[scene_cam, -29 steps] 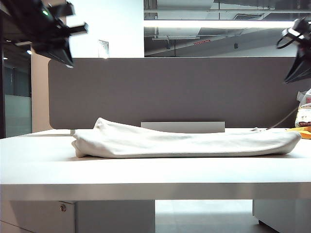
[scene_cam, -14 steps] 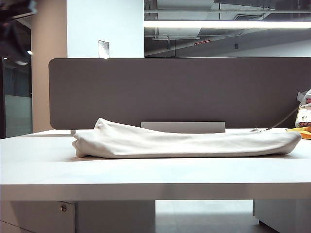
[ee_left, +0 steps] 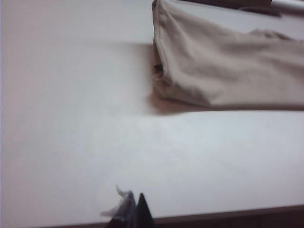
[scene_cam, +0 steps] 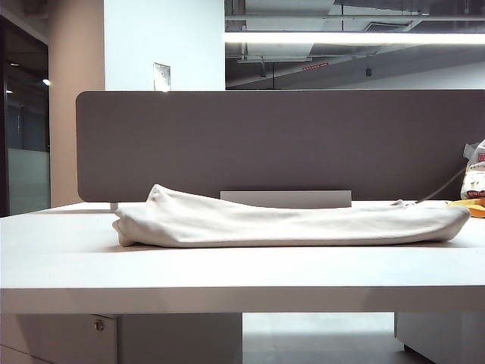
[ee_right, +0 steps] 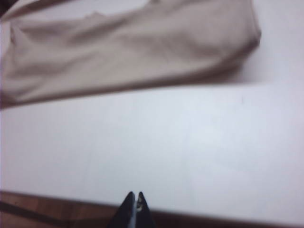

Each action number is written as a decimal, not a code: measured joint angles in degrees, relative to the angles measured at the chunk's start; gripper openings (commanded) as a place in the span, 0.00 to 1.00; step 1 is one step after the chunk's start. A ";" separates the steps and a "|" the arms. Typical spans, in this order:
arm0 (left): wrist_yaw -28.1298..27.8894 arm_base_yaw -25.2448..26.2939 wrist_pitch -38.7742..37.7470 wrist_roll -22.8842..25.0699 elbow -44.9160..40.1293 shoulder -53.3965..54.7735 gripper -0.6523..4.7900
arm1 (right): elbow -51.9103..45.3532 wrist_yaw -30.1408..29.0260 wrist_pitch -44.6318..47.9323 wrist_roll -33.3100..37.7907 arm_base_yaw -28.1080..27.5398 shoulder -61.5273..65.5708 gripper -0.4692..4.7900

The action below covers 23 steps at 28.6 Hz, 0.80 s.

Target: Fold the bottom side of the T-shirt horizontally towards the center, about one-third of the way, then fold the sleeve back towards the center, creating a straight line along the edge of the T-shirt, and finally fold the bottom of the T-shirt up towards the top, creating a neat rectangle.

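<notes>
On the white table (scene_cam: 68, 262), the T-shirt (scene_cam: 292, 224) lay folded into a long, low bundle, stretching nearly from one side to the other and near the grey divider (scene_cam: 273, 140) at the back. A second before, your two arms had hung dark in the upper corners of the exterior view; by this moment both had gone from it, leaving the cloth alone and unmoved. The left gripper (ee_left: 133, 209) hovered over the near edge of the table, its jaws pressed together and holding nothing, with one end of the bundle well apart from it. The right gripper (ee_right: 135, 204) did the same at the other end, pinched tight and empty-handed. You appeared to have pulled back after the last fold, which suggests the task was finished or nearly so. A yellow object (scene_cam: 468, 205) sat just beyond the shirt's right end.
</notes>
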 measured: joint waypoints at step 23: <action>-0.09 0.02 -0.57 -6.99 -0.50 -6.40 0.11 | -1.92 -0.02 -2.49 1.27 0.02 -1.88 0.08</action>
